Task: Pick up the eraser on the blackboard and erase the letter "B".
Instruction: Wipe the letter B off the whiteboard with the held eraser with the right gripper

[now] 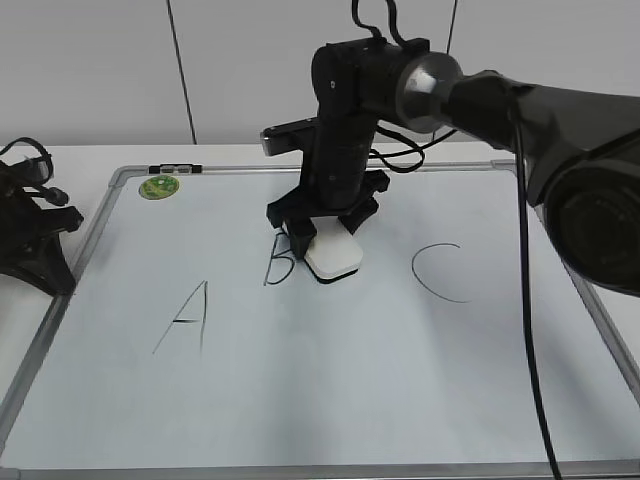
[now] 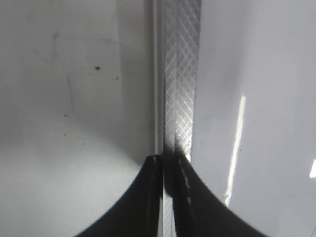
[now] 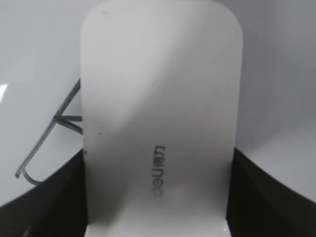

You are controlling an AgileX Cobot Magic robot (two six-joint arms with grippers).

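Observation:
The white eraser point(image 1: 333, 256) lies flat on the blackboard point(image 1: 330, 400), just right of the letter "B" point(image 1: 277, 262) and touching its right side. My right gripper point(image 1: 325, 238) is shut on the eraser from above. In the right wrist view the eraser point(image 3: 160, 113) fills the frame between the two black fingers, and black strokes of the "B" point(image 3: 54, 128) show at its left. My left gripper point(image 2: 169, 160) is shut and empty, resting over the board's silver frame point(image 2: 180, 74) at the left edge.
The letter "A" point(image 1: 185, 318) is drawn at the left and the "C" point(image 1: 436, 272) at the right. A green sticker point(image 1: 159, 186) sits at the far left corner. The left arm point(image 1: 35, 225) rests beside the board's left edge.

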